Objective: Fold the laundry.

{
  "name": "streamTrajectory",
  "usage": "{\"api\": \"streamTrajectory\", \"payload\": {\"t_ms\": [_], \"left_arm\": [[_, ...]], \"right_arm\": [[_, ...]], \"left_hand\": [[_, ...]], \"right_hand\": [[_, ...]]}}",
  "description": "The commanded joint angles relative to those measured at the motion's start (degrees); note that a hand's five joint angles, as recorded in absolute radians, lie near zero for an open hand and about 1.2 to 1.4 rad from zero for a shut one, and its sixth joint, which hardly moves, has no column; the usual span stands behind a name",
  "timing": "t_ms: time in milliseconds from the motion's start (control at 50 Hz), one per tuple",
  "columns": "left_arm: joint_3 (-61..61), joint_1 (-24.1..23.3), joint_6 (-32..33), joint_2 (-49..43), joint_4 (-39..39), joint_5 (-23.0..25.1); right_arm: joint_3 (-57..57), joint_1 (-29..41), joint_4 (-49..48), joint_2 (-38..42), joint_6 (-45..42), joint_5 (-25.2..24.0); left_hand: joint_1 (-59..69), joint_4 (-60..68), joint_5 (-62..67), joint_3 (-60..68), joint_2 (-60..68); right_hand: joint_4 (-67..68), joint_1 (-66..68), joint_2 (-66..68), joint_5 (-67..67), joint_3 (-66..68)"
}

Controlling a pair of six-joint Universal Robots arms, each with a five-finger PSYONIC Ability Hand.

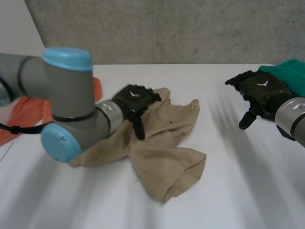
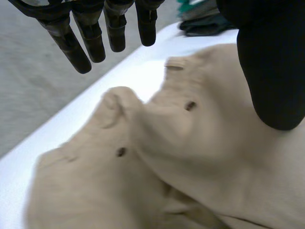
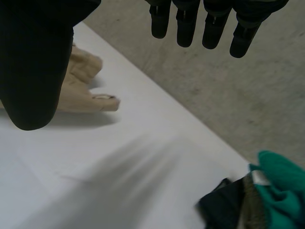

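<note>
Tabletop [image 1: 238,181] white, wall [image 1: 190,28] grey; left hand [image 1: 133,98] above tan garment [image 1: 162,162], right hand [image 1: 261,90] apart, both splayed.

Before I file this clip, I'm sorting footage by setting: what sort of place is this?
Likely a robotics lab, not a home: a white table before a plain grey wall, the robot's left arm over a beige garment.
</note>
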Motion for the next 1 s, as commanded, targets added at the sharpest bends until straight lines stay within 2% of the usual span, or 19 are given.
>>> {"api": "streamTrajectory", "payload": {"t_ms": [20, 140, 260, 340, 360, 420, 560, 600, 620, 660, 680, 700, 720, 740, 760, 880, 960, 1000], "left_arm": [[-3.54, 6.24, -2.94, 10.92, 3.91, -7.34], [-12.21, 9.85, -3.81, 15.32, 0.15, -11.47], [-23.22, 8.37, -6.1, 18.4, 1.45, -11.83], [-27.53, 1.78, -9.26, 19.11, 4.88, -12.53], [-28.14, -1.45, -10.75, 18.67, 6.36, -13.4], [-28.06, -6.55, -12.6, 16.31, 8.65, -15.94], [-22.45, -11.93, -13.4, 6.3, 9.89, -23.68], [-20.69, -12.55, -13.48, 4.18, 9.98, -24.04], [-18.59, -12.9, -13.66, 2.25, 9.98, -23.7], [-16.38, -13.17, -13.66, 0.48, 9.8, -22.99], [-14.37, -13.43, -13.75, -1.01, 9.63, -22.29], [-13.31, -13.61, -13.75, -1.63, 9.37, -22.2], [-12.34, -13.79, -13.75, -2.16, 9.02, -22.11], [-10.5, -14.14, -13.75, -2.86, 8.23, -22.37], [-9.61, -14.31, -13.84, -2.95, 7.96, -22.64], [-4.43, -13.44, -14.45, 0.72, 5.77, -26.15], [-3.81, -10.81, -13.66, 7.23, 4.53, -24.49], [-3.54, -8.44, -12.7, 11.08, 4.01, -21.78]], "right_arm": [[-0.31, 4.24, 6.39, 1.44, 0.24, -0.21], [-0.92, 9.68, 7.63, 4.06, 0.24, -0.03], [-5.49, 11.71, 0.52, 11.62, -3.97, -2.4], [-10.23, 11.89, -5.72, 19.35, -10.99, -4.6], [-12.42, 11.89, -7.47, 22.33, -14.06, -4.95], [-16.2, 11.54, -8.46, 27.26, -18.46, -5.31], [-20.96, 12.59, -8.19, 34.47, -18.75, -5.66], [-21.4, 12.86, -8.46, 35.19, -18.22, -5.57], [-21.75, 13.03, -8.81, 35.62, -17.52, -5.49], [-21.76, 13.21, -9.34, 35.72, -16.64, -5.4], [-21.49, 13.21, -9.95, 35.54, -15.68, -5.31], [-21.41, 13.12, -10.3, 35.28, -15.15, -5.22], [-21.06, 13.12, -10.57, 34.75, -14.53, -5.13], [-20.27, 12.86, -10.92, 33.36, -13.22, -4.79], [-19.74, 12.68, -11.09, 32.56, -12.6, -4.61], [-13.51, 10.76, -11.19, 22.39, -8.39, -1.89], [-10.51, 9.17, -10.22, 14.2, -6.62, -0.3], [-9.02, 8.29, -7.69, 8.33, -4.96, 0.49]], "left_hand": [[-1.63, -1.42, -2.69, -2.01, -1.78], [-1.63, -1.42, -2.69, -2.01, -1.78], [-1.63, -1.42, -2.69, -2.01, -1.78], [-1.63, -1.42, -2.69, -2.01, -1.78], [-1.63, -1.42, -2.69, -2.01, -1.78], [-1.63, -1.42, -2.69, -2.01, -1.78], [-1.08, -0.88, -2.14, -1.46, -1.24], [-0.24, -0.04, -1.3, -0.62, -0.4], [1.59, 1.8, 0.53, 1.21, 1.44], [6.96, 7.17, 5.9, 6.58, 6.8], [16.82, 17.02, 15.76, 16.44, 16.66], [22.75, 22.95, 21.69, 22.37, 22.59], [32.3, 32.5, 31.24, 31.92, 32.14], [59.7, 59.91, 58.64, 59.32, 59.55], [68.29, 68.49, 67.23, 67.91, 68.13], [68.37, 68.58, 67.31, 67.99, 68.22], [68.37, 68.58, 67.31, 67.99, 68.22], [68.37, 68.58, 67.31, 67.99, 68.22]], "right_hand": [[-2.04, -2.84, -1.81, -2.68, -1.71], [-2.04, -2.84, -1.81, -2.68, -1.71], [-2.04, -2.84, -1.81, -2.68, -1.71], [-2.04, -2.84, -1.81, -2.68, -1.71], [-2.04, -2.84, -1.81, -2.68, -1.71], [-2.04, -2.84, -1.81, -2.68, -1.71], [-2.04, -2.84, -1.81, -2.68, -1.71], [-1.74, -2.53, -1.5, -2.37, -1.4], [6.12, 5.33, 6.35, 5.49, 6.46], [21.08, 20.29, 21.32, 20.45, 21.42], [41.99, 41.19, 42.22, 41.35, 42.32], [53.02, 52.23, 53.25, 52.39, 53.36], [63.95, 63.16, 64.19, 63.32, 64.29], [67.92, 67.12, 68.15, 67.28, 68.25], [67.96, 67.16, 68.19, 67.32, 68.29], [67.96, 67.16, 68.19, 67.32, 68.29], [67.96, 67.16, 68.19, 67.32, 68.29], [67.96, 67.16, 68.19, 67.32, 68.29]]}}
